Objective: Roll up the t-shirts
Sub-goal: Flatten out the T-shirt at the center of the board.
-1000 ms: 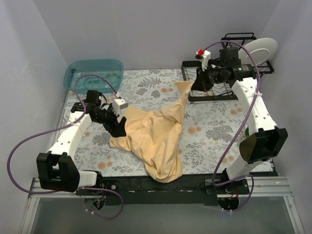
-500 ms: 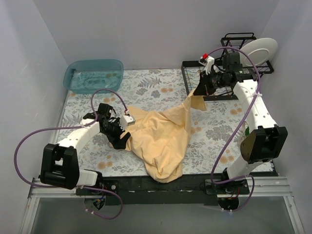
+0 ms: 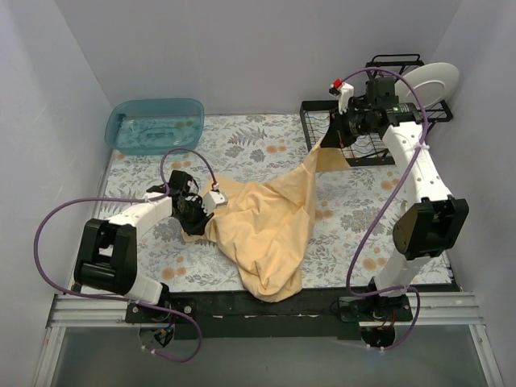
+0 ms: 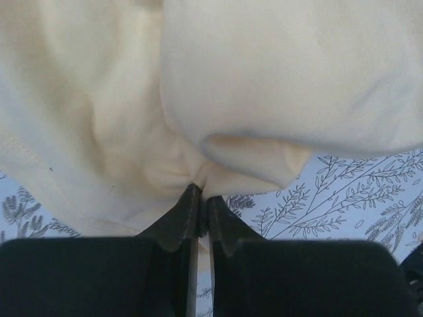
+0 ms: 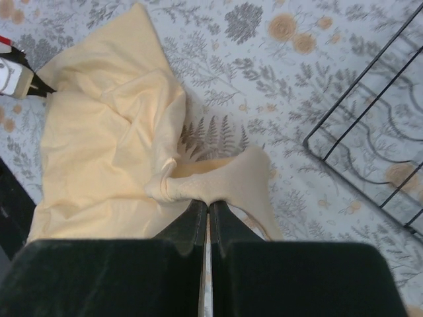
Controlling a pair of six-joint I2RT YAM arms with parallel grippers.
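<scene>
Left end effector [image 4: 200,193] and right end effector [image 5: 208,206] each clamp a thin tuck of t-shirt [image 3: 266,230] — tugging apart may free it.

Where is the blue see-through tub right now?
In the top view, the see-through blue plastic tub sits in the far left corner, beyond the left gripper. The black wire rack is across from it on the far right.
</scene>
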